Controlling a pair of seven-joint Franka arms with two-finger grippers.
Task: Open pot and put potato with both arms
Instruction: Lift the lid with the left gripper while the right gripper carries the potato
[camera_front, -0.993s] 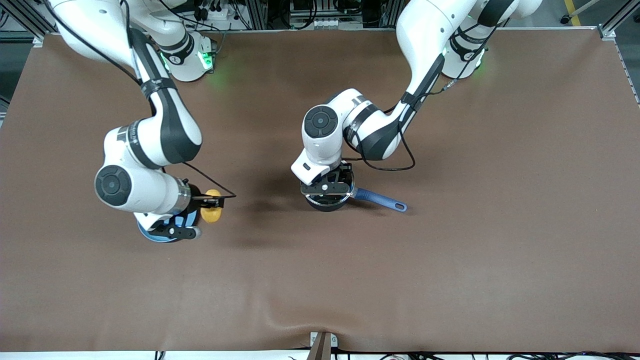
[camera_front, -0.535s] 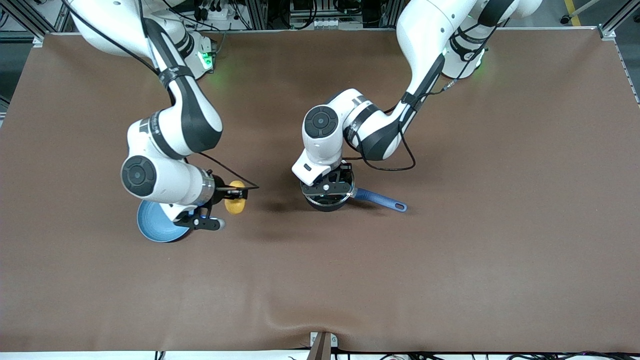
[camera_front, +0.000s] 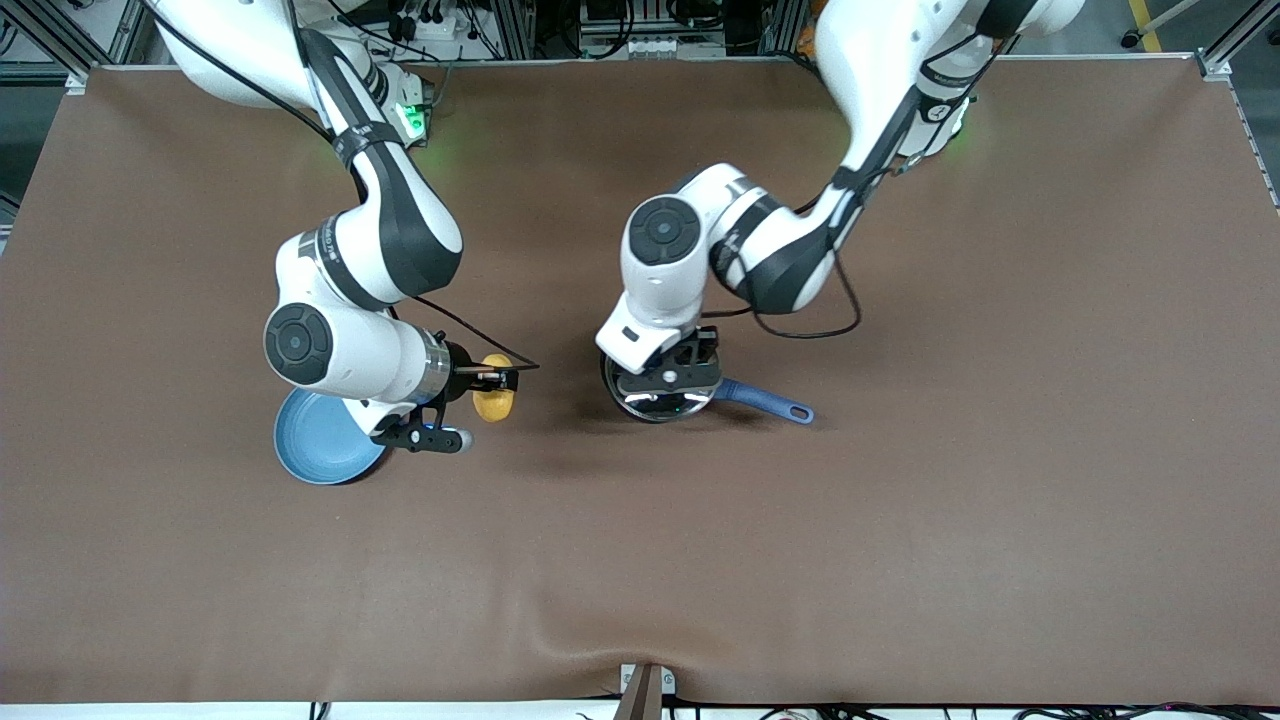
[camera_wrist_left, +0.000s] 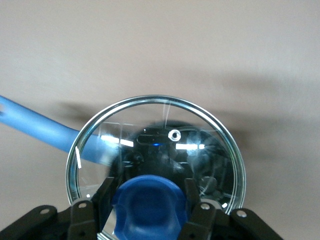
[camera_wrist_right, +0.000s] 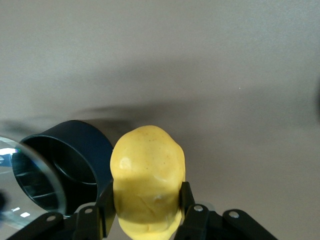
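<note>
- At the lower left of the front view the light-blue plate (camera_front: 322, 452) lies bare on the brown table (camera_front: 900, 520).
- Just to its right in the frame, the right gripper (camera_front: 497, 381) hangs over the table between plate and pot, its jaws closed on the potato (camera_front: 493, 388). The right wrist view shows the fingers (camera_wrist_right: 185, 197) pressing the potato's (camera_wrist_right: 147, 177) flanks across its narrow waist. I judge it firm, light and somewhat smooth-skinned, so a grip across the middle of the lump is the sound place; taken near an end it could swivel or squirt out.
- At the centre of the frame stands the pot (camera_front: 655, 398), its blue handle (camera_front: 765, 400) pointing toward the right of the frame. In the right wrist view its black wall (camera_wrist_right: 75, 155) and open mouth show, with the lid's rim standing off it.
- Over the pot, the left gripper (camera_front: 668, 372) clamps the lid (camera_wrist_left: 157, 155) by its blue knob (camera_wrist_left: 149, 206), one finger on each side.
- The glass lid looks stiff, breakable and moderately heavy for its size. The knob is the only fair hold, and the lid can tilt or swing about it, so it wants level carrying and a soft landing.
- The potato needs the mouth fully cleared first.
</note>
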